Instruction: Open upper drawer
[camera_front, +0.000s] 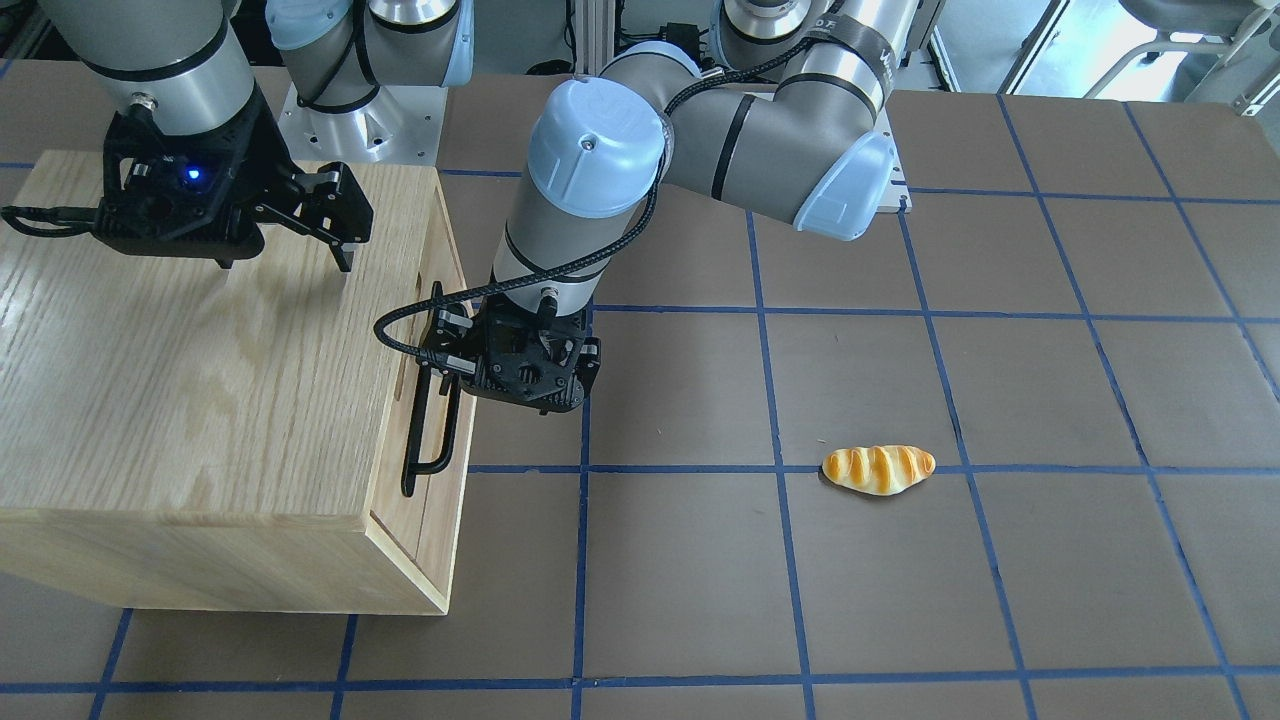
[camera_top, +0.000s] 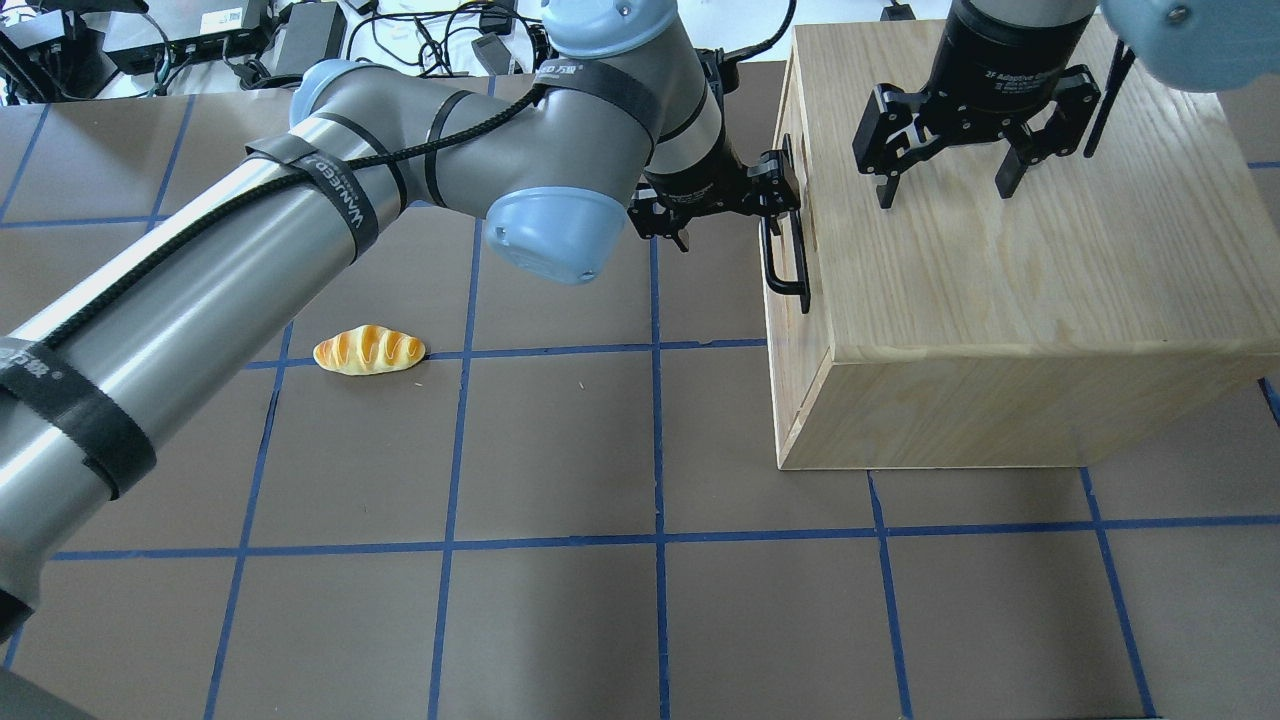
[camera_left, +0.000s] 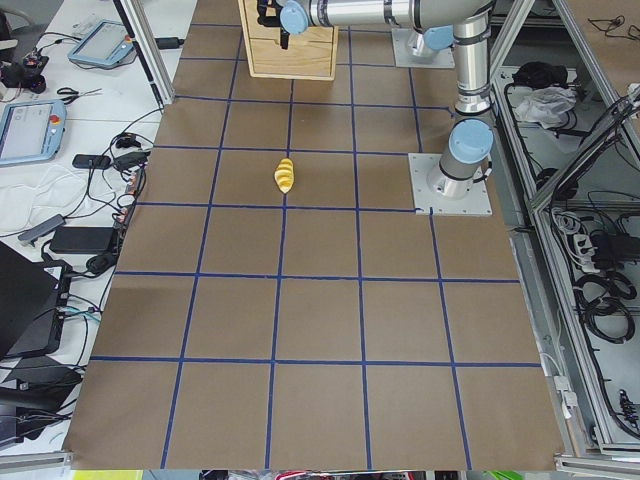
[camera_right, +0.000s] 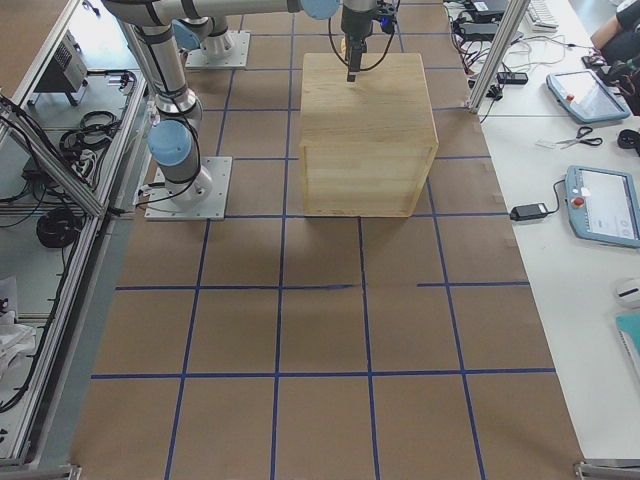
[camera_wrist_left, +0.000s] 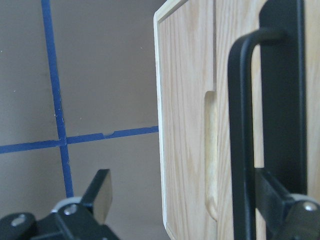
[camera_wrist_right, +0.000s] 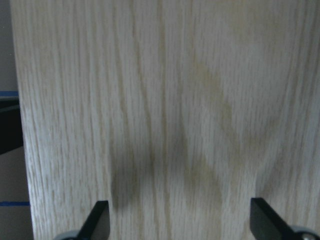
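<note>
Astride the upper drawer handle, left gripper gapes (wrist view only).

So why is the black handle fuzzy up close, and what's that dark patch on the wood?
Left wrist view: the handle sits very near the lens, so it blurs. Right wrist view: the dark patch is a soft shadow on the cabinet top, near the right hand.

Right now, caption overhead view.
Left gripper at black bar handle of light oak upper drawer; open right gripper above oak cabinet.
</note>
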